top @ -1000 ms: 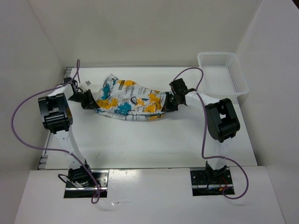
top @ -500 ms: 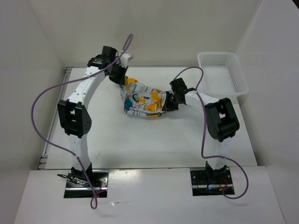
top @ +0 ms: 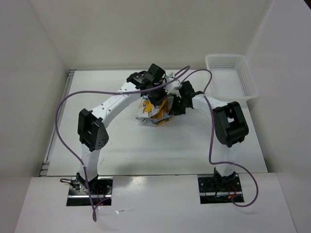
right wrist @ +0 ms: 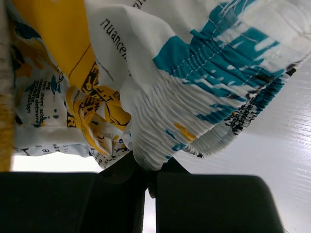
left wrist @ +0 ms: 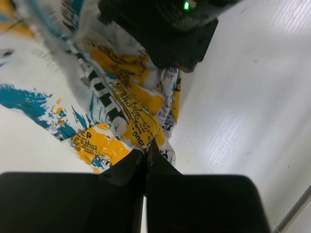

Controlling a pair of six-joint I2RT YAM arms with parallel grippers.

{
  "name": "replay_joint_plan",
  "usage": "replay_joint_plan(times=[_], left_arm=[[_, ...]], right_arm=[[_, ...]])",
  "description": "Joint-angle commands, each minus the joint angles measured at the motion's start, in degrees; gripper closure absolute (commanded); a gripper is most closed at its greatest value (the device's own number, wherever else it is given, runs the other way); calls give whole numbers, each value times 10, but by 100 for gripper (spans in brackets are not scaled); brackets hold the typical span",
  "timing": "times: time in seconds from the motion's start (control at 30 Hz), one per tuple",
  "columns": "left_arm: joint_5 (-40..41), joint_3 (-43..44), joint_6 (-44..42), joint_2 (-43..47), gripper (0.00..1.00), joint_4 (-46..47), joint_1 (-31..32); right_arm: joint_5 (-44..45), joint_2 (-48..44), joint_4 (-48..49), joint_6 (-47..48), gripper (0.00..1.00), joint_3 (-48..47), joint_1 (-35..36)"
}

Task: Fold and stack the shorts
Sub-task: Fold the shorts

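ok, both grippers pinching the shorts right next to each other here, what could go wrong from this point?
1. Collision: the left gripper sits almost against the right gripper; a small move could bump them.
2. Cable snag: the purple cables cross above both wrists and could catch when the arms part.
3. Messy fold: the shorts are bunched, not flat, so releasing now would likely leave a crumpled heap.
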State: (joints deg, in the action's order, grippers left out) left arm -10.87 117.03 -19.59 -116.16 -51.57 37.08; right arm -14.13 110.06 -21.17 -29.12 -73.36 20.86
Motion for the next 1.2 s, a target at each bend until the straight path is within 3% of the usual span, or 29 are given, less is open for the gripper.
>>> replay_joint_plan(times=[0.0, 0.27, 0.4, 0.47, 0.5, 0.6, 0.77, 0.93, 0.97, 1.03, 1.1, 1.17], left_arm=[[-19, -38, 1, 1, 100, 8, -11], [-64, -143, 61, 15, 100, 81, -11], [-113, -154, 108, 1, 100, 104, -11], [-128, -154, 121, -13, 100, 115, -11], [-134, -154, 134, -13, 98, 115, -11], [-150, -148, 149, -23, 97, 120, -11], [-178, -143, 156, -23, 92, 120, -11], [-222, -136, 161, -28, 76, 120, -6], [-230, -129, 161, -28, 66, 120, -6], [-250, -119, 161, -35, 64, 120, 4], [-287, -110, 161, -35, 54, 120, 11], [-349, -96, 149, -40, 46, 120, 18]], right_arm=[[7, -20, 10, -16, 95, 15, 7], [18, -26, -6, -23, 84, 9, 7], [13, -39, -17, -16, 61, 9, 7], [13, -52, -22, -2, 54, 15, 7], [13, -57, -36, -1, 42, 15, 7], [13, -72, -72, 11, 25, 20, -14], [27, -83, -157, 70, 16, -20, -69], [80, -95, -210, 124, 9, -69, -110], [85, -95, -210, 136, 9, -76, -110], [103, -107, -215, 137, 9, -103, -123], [115, -114, -192, 137, 9, -125, -123], [115, -122, -166, 115, 18, -133, -123]])
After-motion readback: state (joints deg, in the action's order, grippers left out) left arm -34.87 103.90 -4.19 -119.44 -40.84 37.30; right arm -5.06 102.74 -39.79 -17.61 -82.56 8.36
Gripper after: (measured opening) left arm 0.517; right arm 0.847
